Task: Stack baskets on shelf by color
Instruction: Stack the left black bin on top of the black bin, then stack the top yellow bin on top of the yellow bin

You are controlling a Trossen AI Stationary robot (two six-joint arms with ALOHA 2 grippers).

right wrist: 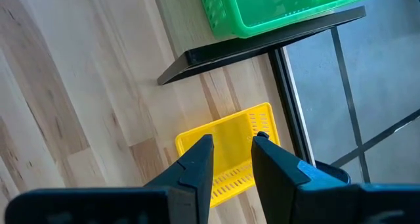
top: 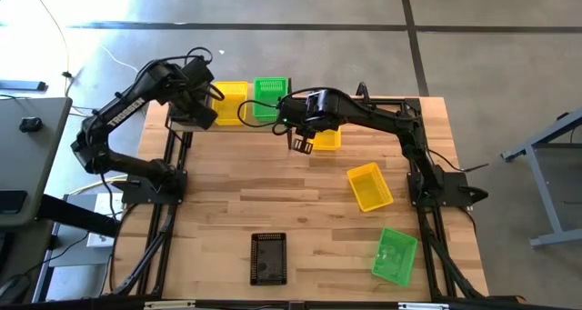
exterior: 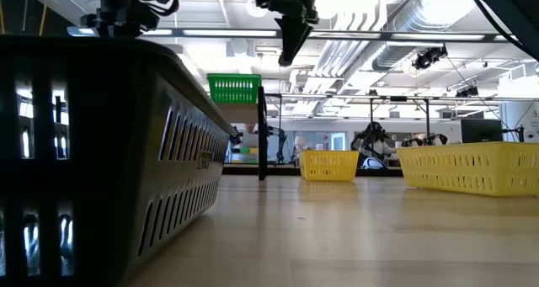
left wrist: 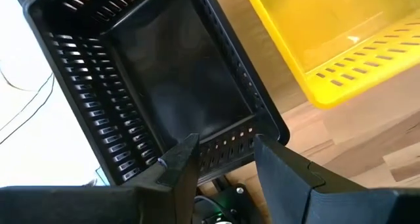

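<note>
My left gripper [left wrist: 224, 145] hangs over the black basket [left wrist: 164, 79] at the shelf's [right wrist: 262, 41] 9 o'clock end. The fingers are spread and grip nothing; both sit along the same short wall rather than astride it. My right gripper [right wrist: 233, 140] is part-way open and empty, high above a yellow basket [right wrist: 226, 155] on the table just off the shelf's 5 o'clock corner.

On the shelf, at the table's 11 to 12 o'clock, another yellow basket [top: 229, 94] and a green one [top: 270, 92] stand beside the black. Loose on the table lie a yellow [top: 370, 185] at 3 o'clock, a green [top: 395, 255] at 5 and a black [top: 268, 257] at 6.

I judge these baskets light, thin and a little springy, with smooth plastic that may slip. The best hold is one finger inside and one outside a short wall, near its middle, so the basket does not swing.

The shelf frame's black leg stands close to the yellow one beneath me, so I should lift straight up before crossing. The table's centre is open room
</note>
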